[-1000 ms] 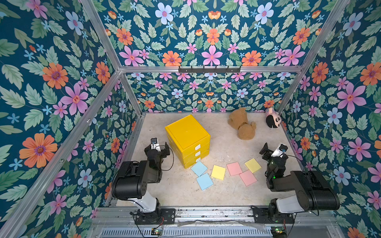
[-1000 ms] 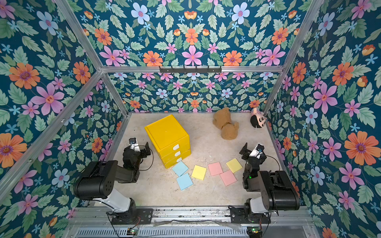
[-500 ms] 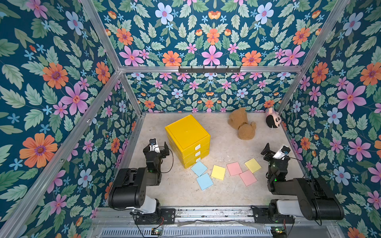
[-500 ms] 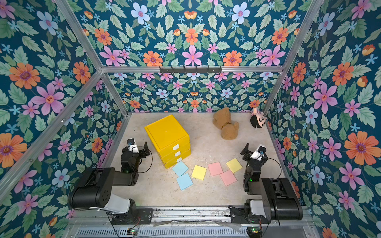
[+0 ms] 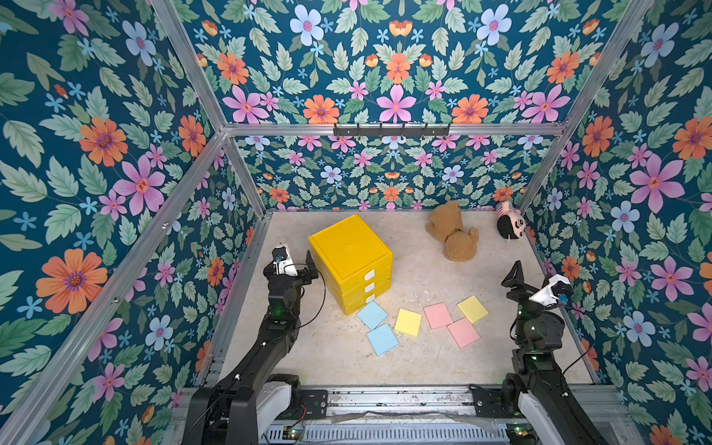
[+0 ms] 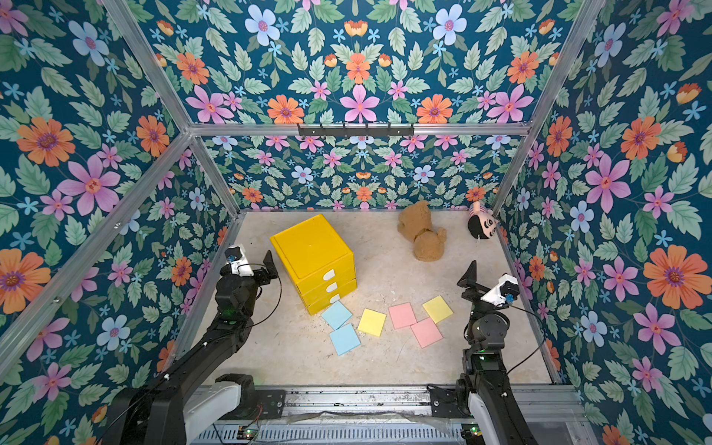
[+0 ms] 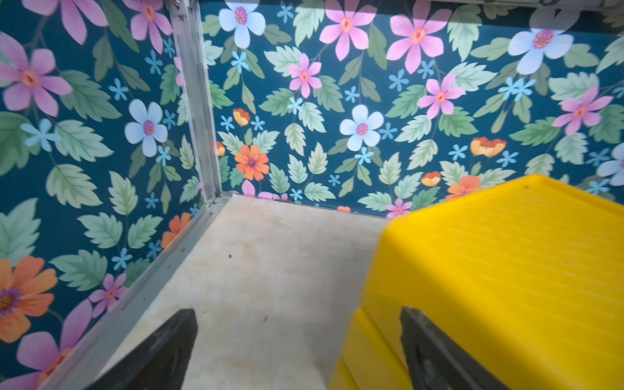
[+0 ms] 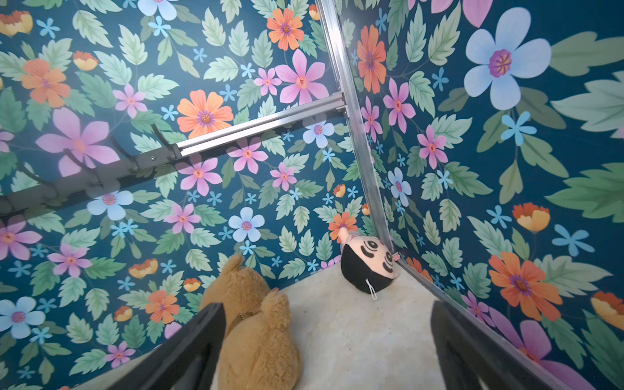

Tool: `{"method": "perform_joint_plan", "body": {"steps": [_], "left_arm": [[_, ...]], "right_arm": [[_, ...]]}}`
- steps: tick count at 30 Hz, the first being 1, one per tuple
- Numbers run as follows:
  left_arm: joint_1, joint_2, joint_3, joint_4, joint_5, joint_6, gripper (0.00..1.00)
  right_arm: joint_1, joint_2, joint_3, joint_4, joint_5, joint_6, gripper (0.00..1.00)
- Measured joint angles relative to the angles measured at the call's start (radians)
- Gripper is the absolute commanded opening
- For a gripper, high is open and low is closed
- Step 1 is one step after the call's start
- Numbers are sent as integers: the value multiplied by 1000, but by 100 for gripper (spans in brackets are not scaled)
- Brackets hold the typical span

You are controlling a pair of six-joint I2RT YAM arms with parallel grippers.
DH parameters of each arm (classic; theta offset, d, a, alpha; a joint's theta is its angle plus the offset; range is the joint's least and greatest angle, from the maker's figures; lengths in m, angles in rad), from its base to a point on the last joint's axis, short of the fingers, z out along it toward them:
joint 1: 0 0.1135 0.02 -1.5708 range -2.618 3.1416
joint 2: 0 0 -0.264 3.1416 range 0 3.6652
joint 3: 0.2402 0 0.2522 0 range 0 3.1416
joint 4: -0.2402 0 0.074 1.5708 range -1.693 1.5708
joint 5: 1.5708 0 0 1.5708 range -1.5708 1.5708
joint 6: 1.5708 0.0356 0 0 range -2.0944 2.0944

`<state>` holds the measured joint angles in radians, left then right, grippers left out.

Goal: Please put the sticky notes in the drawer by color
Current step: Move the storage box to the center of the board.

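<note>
The yellow drawer (image 5: 350, 250) (image 6: 310, 246) stands left of centre, its three white-tabbed drawers all pushed in. On the floor in front of it lie the sticky notes in both top views: two blue (image 5: 372, 314) (image 5: 382, 339), two yellow (image 5: 408, 322) (image 5: 472, 309), two pink (image 5: 438, 315) (image 5: 463, 332). My left gripper (image 5: 294, 262) (image 7: 297, 314) hangs open and empty beside the drawer's (image 7: 506, 270) left side. My right gripper (image 5: 533, 275) (image 8: 327, 307) is open and empty near the right wall, right of the notes.
A brown teddy bear (image 5: 452, 235) (image 8: 256, 337) lies at the back right, with a plush doll head (image 5: 510, 225) (image 8: 368, 266) in the far right corner. A black hook rail (image 5: 391, 130) runs along the back wall. Flowered walls close in three sides.
Both arms have unfolded from a tucked posture, their wrists now raised higher over the floor. Both grippers stay open. The notes and the drawer have not moved.
</note>
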<state>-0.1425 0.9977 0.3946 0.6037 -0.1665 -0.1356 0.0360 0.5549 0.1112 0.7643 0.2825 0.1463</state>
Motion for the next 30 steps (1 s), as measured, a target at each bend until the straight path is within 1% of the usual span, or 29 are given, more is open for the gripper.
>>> {"method": "perform_joint_plan", "body": {"steps": [2, 4, 8, 13, 17, 19, 24, 25, 28, 30], "left_arm": [[-21, -46, 40, -119, 1, -47, 100], [-35, -82, 93, -237, 0, -102, 100], [-41, -127, 213, -482, 20, -214, 99], [-43, -177, 253, -718, 117, -307, 100], [-43, -198, 291, -856, 211, -386, 100], [-43, -209, 307, -897, 275, -429, 99], [-43, -231, 298, -917, 464, -547, 95], [-45, -230, 295, -916, 492, -567, 94], [-45, -231, 269, -887, 574, -624, 91], [-45, -226, 240, -839, 628, -677, 87]], "right_arm": [[0, -37, 17, -84, -43, 44, 99], [1, -41, 57, -174, -96, 106, 99], [5, 13, 170, -337, -227, 203, 99], [32, 124, 274, -491, -375, 283, 99], [94, 172, 336, -570, -434, 317, 99], [150, 197, 366, -600, -433, 330, 99], [381, 272, 414, -631, -348, 322, 99], [415, 291, 420, -627, -338, 322, 99], [499, 373, 438, -597, -300, 328, 99], [555, 428, 450, -575, -297, 330, 99]]}}
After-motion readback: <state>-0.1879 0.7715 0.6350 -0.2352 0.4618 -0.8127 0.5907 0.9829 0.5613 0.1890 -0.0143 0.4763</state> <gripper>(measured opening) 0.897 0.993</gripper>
